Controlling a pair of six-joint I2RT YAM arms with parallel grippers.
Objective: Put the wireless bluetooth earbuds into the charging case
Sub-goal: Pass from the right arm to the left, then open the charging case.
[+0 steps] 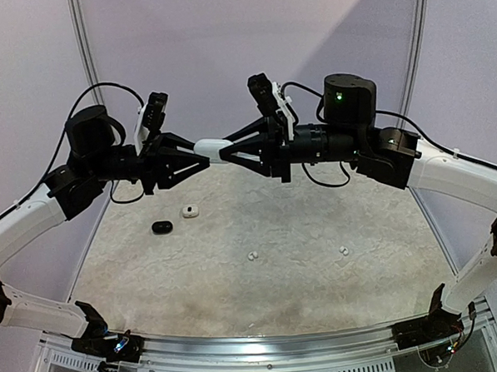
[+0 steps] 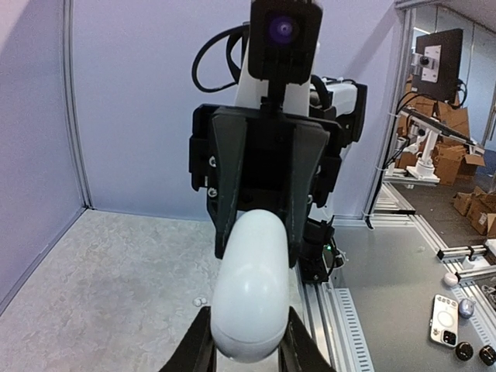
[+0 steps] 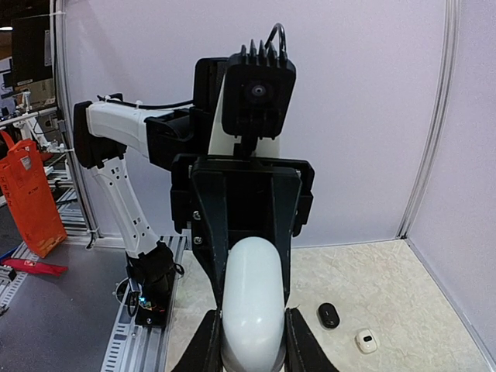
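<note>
A white oval charging case hangs in mid-air above the table, closed as far as I can see. My left gripper is shut on its left end and my right gripper is shut on its right end, fingertips facing each other. The left wrist view shows the case between my left gripper fingers. In the right wrist view the case fills my right gripper. Two tiny white earbuds lie apart on the table below; one earbud shows beside the case.
A small black oval case and a small white case lie on the table's left part, also seen as the black case and the white case. Purple walls enclose the table.
</note>
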